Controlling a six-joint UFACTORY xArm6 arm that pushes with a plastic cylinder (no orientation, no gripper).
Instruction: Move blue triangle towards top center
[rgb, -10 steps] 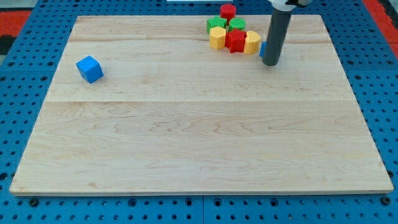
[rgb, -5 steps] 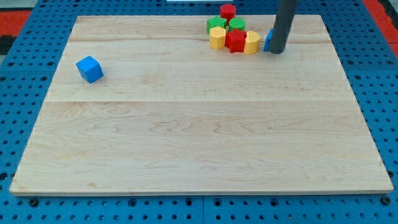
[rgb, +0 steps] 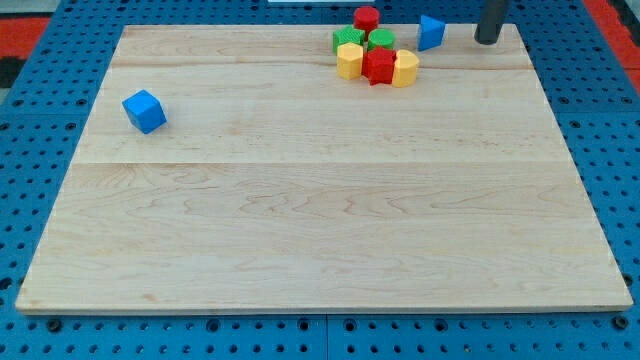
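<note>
The blue triangle (rgb: 430, 32) lies near the board's top edge, just right of a cluster of blocks. My tip (rgb: 487, 40) is at the top edge, to the right of the blue triangle and apart from it. The cluster holds a red cylinder (rgb: 366, 17), two green blocks (rgb: 348, 38) (rgb: 381, 39), two yellow blocks (rgb: 349, 60) (rgb: 405, 68) and a red block (rgb: 378, 66).
A blue cube (rgb: 144, 111) sits alone at the view's left. The wooden board (rgb: 320, 200) rests on a blue pegboard table.
The blue triangle has moved up toward the top edge. My tip has moved up and to the right, off the triangle.
</note>
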